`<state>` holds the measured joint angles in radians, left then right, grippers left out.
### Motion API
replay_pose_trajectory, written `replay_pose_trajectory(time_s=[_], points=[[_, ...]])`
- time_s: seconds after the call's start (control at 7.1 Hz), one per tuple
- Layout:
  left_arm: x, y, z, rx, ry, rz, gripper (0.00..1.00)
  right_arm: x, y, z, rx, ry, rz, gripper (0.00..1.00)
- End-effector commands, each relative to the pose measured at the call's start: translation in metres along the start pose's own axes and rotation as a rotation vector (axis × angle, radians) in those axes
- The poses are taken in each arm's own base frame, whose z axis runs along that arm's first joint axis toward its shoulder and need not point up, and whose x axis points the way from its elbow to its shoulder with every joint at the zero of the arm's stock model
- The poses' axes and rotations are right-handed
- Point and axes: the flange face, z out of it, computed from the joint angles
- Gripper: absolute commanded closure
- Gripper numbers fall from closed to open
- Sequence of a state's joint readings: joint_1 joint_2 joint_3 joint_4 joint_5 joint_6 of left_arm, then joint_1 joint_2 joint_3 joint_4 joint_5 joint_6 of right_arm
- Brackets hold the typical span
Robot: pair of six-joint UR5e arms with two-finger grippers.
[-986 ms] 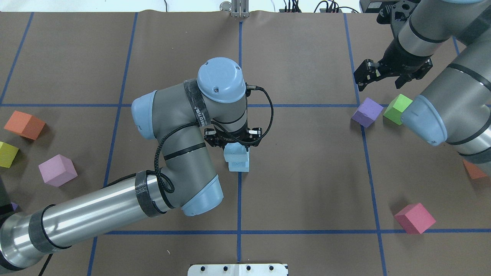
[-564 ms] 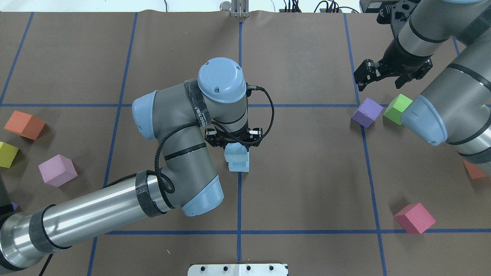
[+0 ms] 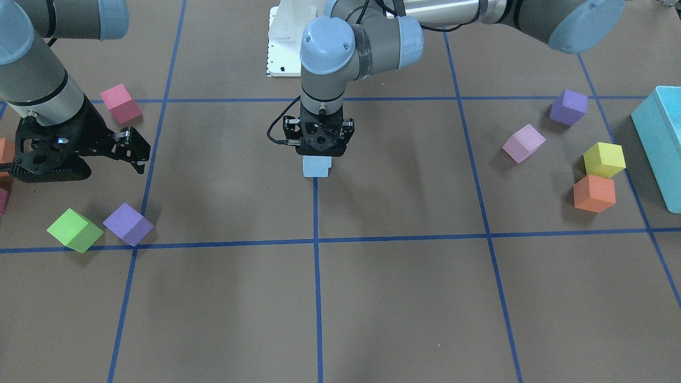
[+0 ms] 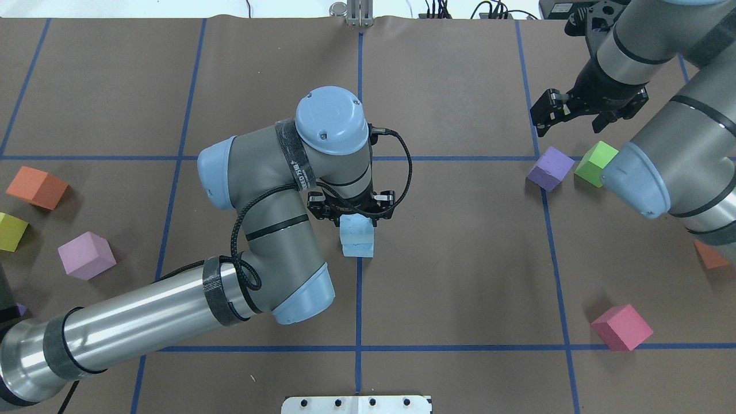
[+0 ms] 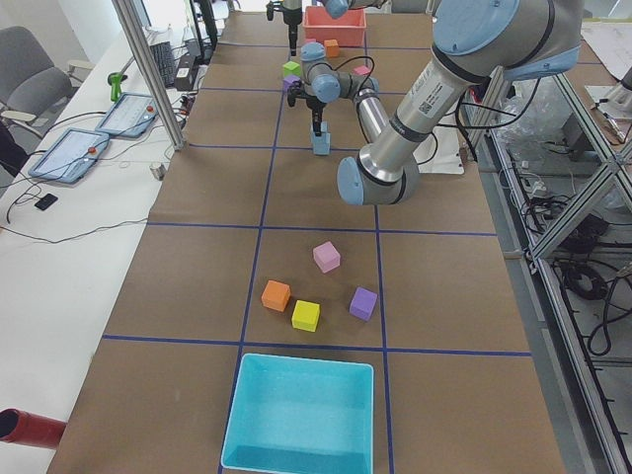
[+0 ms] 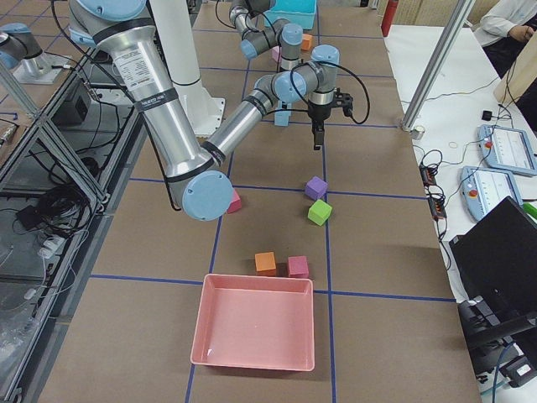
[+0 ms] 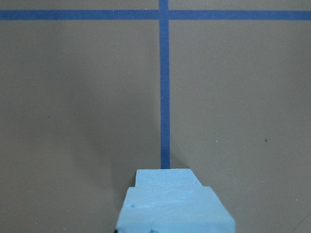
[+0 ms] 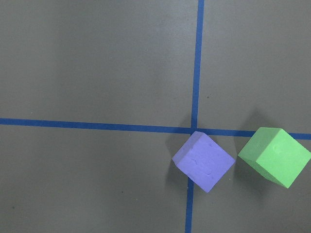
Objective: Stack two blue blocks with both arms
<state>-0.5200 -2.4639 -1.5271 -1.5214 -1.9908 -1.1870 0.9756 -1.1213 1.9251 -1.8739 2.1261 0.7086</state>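
Two pale blue blocks stand stacked at the table's centre on a blue tape line. The upper blue block (image 4: 356, 228) rests on the lower blue block (image 4: 358, 249), edges nearly flush. My left gripper (image 4: 352, 210) points straight down and is opening around the upper block, covering its top. In the front-facing view only one blue block (image 3: 316, 166) shows under the left gripper (image 3: 319, 153). The left wrist view has the upper block (image 7: 175, 211) large at the bottom. My right gripper (image 4: 572, 118) hangs open and empty at the far right.
A purple cube (image 4: 551, 168) and a green cube (image 4: 597, 163) lie just below the right gripper. A pink cube (image 4: 622, 326) sits near right. Orange (image 4: 36, 187), yellow (image 4: 10, 231) and lilac (image 4: 86, 255) cubes lie at the left. A teal bin (image 3: 659, 143) stands beyond them.
The left gripper has nudged the upper blue block slightly to the right, bringing it more squarely over the lower one. The right arm has barely moved.
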Motion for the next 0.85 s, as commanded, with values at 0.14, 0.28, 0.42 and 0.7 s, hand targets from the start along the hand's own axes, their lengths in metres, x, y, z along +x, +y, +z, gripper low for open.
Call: replay_pose_trajectory(time_s=[0.14, 0.28, 0.42, 0.7], points=[[0.000, -0.001, 0.002, 0.012, 0.006, 0.007, 0.06, 0.000, 0.000, 0.000, 0.000, 0.000, 0.000, 0.01], [0.000, 0.000, 0.000, 0.013, 0.007, 0.006, 0.06, 0.000, 0.000, 0.000, 0.000, 0.000, 0.000, 0.01], [0.001, 0.001, -0.005, 0.019, 0.014, 0.009, 0.04, -0.001, 0.000, -0.001, 0.001, 0.000, -0.002, 0.01], [-0.001, 0.005, -0.023, 0.033, 0.039, 0.015, 0.03, -0.001, -0.001, -0.003, 0.004, -0.005, -0.002, 0.01]])
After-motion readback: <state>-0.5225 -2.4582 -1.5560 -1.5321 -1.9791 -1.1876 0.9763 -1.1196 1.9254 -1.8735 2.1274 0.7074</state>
